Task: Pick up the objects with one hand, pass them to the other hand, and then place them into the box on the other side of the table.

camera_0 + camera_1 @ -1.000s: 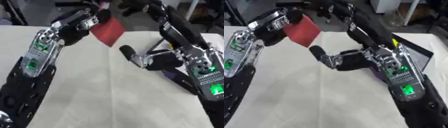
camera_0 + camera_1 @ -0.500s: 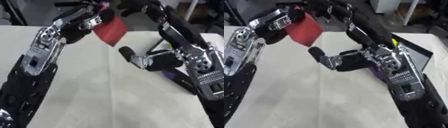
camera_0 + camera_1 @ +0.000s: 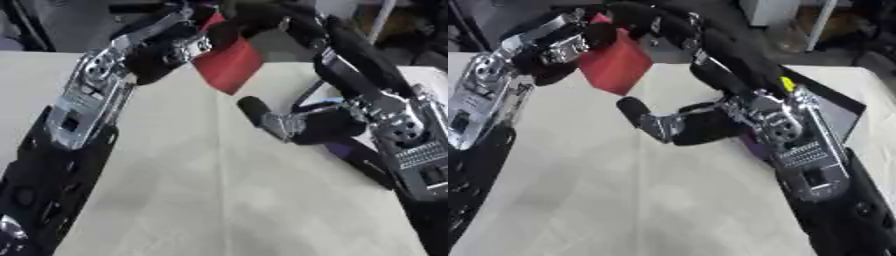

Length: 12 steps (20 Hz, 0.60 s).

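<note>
Left hand (image 3: 171, 47) at the upper left of the frame grips the red block (image 3: 229, 65), fingers curled round its upper edge, block hanging tilted with one corner down, well above the table (image 3: 175, 165). Against the pictures a second ago the left hand has stayed at about the same height and the block with it, still clamped. Right hand (image 3: 667, 125) sits mid-frame well above the table, holding nothing; one finger sticks out toward the upper left, the rest too dark to read, so cannot tell whether it is curled or relaxed. Dark box (image 3: 842, 112) lies at the right edge behind the right arm. My read: pickup is done, handover not yet; block and right hand are apart, block lower down.
</note>
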Each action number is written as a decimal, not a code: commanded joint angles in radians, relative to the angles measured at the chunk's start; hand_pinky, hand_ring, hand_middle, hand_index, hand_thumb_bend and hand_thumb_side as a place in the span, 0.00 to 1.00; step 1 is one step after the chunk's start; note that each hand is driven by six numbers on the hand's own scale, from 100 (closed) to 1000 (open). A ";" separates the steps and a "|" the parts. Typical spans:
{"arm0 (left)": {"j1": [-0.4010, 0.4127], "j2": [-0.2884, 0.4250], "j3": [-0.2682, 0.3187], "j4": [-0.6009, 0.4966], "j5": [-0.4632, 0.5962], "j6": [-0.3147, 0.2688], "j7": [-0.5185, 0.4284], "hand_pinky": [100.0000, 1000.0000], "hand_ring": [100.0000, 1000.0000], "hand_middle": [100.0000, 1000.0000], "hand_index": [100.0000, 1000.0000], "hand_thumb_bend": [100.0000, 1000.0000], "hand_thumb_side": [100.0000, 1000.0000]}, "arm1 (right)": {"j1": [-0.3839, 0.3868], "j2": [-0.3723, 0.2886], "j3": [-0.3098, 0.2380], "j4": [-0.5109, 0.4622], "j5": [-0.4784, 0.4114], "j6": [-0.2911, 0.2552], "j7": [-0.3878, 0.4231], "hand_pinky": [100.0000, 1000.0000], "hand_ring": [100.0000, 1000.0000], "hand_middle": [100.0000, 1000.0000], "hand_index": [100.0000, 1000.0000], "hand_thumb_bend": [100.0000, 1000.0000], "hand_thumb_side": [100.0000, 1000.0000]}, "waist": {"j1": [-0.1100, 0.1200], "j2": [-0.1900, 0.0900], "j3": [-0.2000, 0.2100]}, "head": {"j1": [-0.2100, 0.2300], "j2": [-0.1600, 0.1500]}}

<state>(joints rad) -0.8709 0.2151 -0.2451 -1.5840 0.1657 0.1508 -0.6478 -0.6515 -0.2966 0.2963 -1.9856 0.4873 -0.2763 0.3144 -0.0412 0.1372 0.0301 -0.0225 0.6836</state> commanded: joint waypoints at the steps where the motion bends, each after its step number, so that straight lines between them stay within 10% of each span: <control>1: -0.027 0.005 -0.010 -0.027 -0.006 -0.014 -0.009 0.63 0.40 0.30 0.44 0.00 0.55 | -0.014 0.000 -0.005 -0.014 -0.012 0.001 0.022 0.83 0.77 0.81 0.95 0.17 0.42 | 0.003 -0.017 -0.002 | -0.002 -0.006; 12: -0.020 0.012 -0.028 -0.023 -0.026 -0.033 -0.054 0.63 0.40 0.30 0.45 0.00 0.54 | -0.006 0.009 -0.010 -0.014 -0.032 0.038 0.074 0.84 0.78 0.82 0.92 0.14 0.44 | 0.005 -0.015 -0.004 | 0.001 -0.011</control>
<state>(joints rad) -0.8698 0.2221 -0.2648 -1.5838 0.1376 0.1226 -0.6932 -0.6504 -0.2875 0.2845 -1.9942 0.4604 -0.2456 0.3787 -0.0390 0.1372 0.0272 -0.0223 0.6834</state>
